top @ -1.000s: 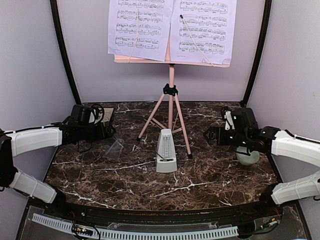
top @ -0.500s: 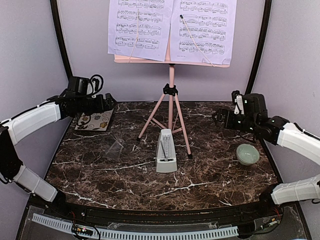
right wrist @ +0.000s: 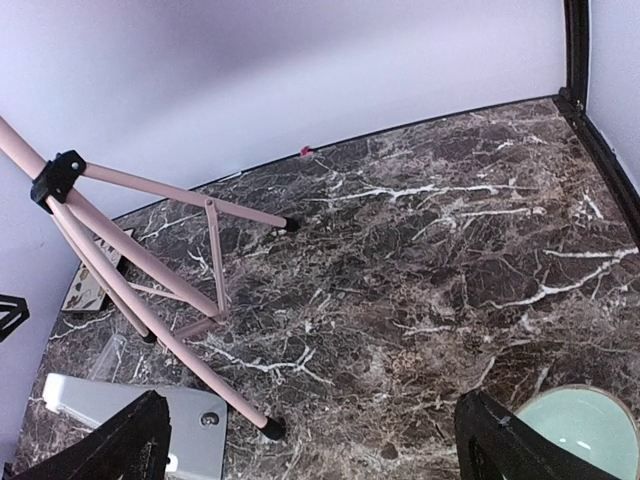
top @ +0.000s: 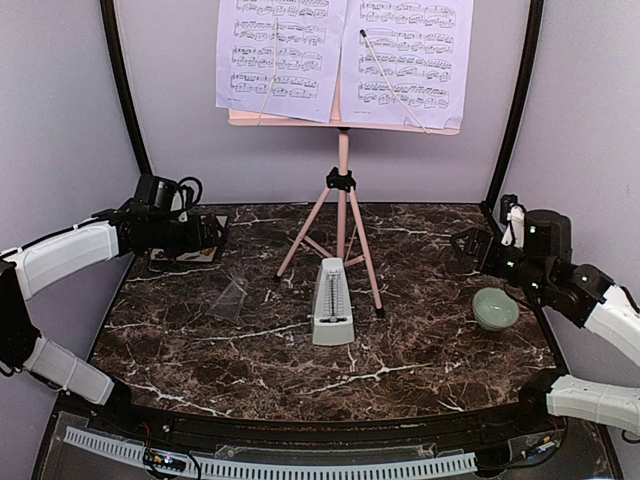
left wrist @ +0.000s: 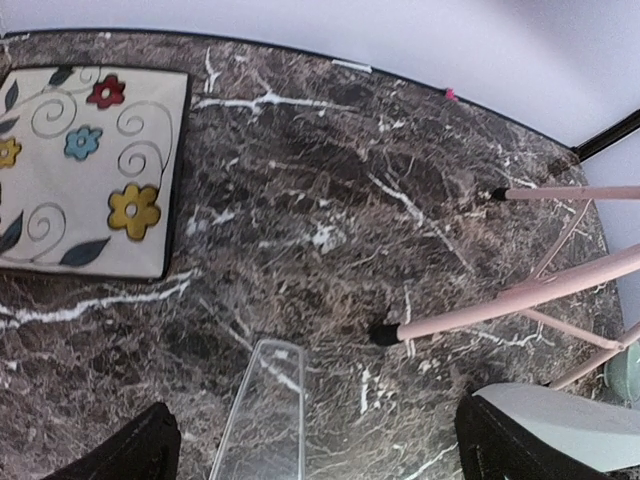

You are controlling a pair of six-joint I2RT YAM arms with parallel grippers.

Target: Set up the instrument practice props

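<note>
A pink tripod music stand stands on a dark marble worktop. Two white sheet-music pages rest open on its desk. A small grey-white metronome stands upright just in front of the stand's legs. Left of the stand, the left tool hangs near a floral coaster, fingers spread wide, holding nothing. A clear plastic piece lies front-left of the stand. Right of the stand, the right tool is equally wide and empty, near a pale green bowl.
</note>
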